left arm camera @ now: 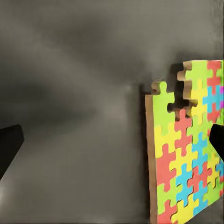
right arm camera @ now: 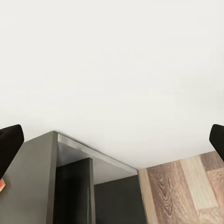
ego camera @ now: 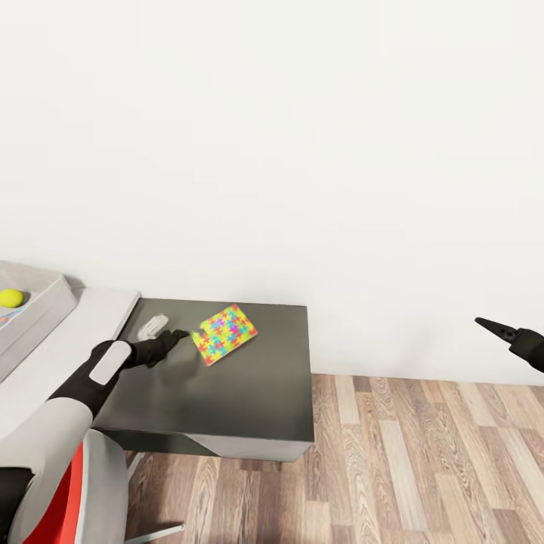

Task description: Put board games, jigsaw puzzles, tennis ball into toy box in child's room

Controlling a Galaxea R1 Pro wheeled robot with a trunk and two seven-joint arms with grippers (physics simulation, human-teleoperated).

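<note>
Puzzle (ego camera: 224, 333) flat, skewed, seemingly corner toward wall

left arm (ego camera: 72, 393): pale grey upper sleeve, black forearm, 1 light-grey oblong panel set on top
left gripper (ego camera: 181, 333): black, tapering to slim pointed fingers
left fingers (left arm camera: 8, 144): 2 flat black tips, matte, unmarked
right gripper (ego camera: 495, 328): black, narrowing to a sharp point, knuckle-like bulge behind
right fingers (right arm camera: 10, 142): 2 black tips, blunt-cornered, plain
trunk (ego camera: 57, 502): red panel edged with grey casing, black patch beside
</note>
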